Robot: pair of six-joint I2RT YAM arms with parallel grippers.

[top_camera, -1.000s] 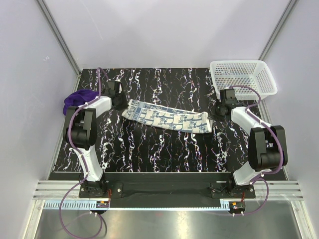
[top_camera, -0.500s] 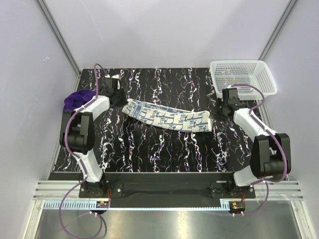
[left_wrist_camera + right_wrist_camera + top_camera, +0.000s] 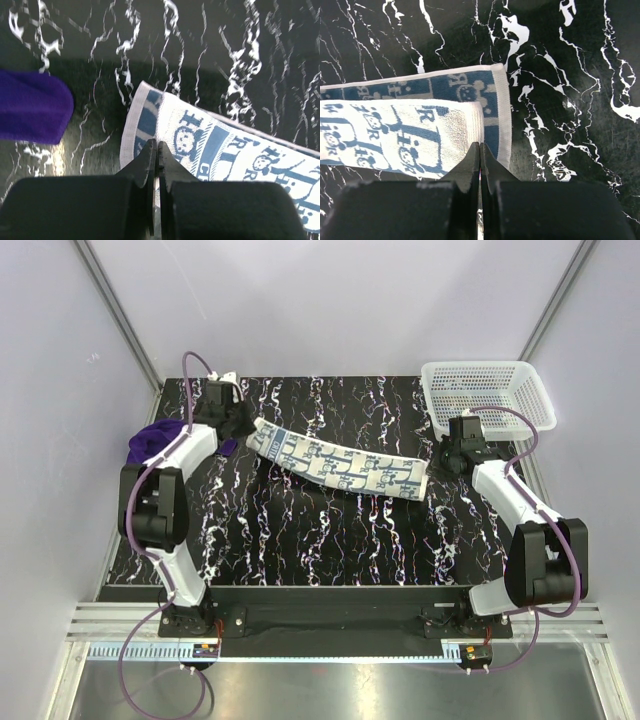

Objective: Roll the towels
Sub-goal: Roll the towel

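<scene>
Because each claw has only a thin bite of cloth, the grip is the weak spot here. The patterned towel [image 3: 340, 465] is held up as a long folded strip over the far half of the bench [image 3: 330, 535], running from near the far left corner toward the right edge. The left claw [image 3: 156, 150] is clenched on the hem at the strip's left end. The right claw [image 3: 480, 150] is clenched on the near edge of its right end, where the upper layer stops short of the lower.

- **Slipping:** a pull outward could slide an end free.
- **Fold opening:** if the right claw has caught one layer only, the fold may open.
- **Loose roll:** slack in the middle would give a loose, crooked roll.
- **Snagging:** the purple towel [image 3: 152, 443], bunched at the left edge beside the left arm, could be dragged along.
</scene>
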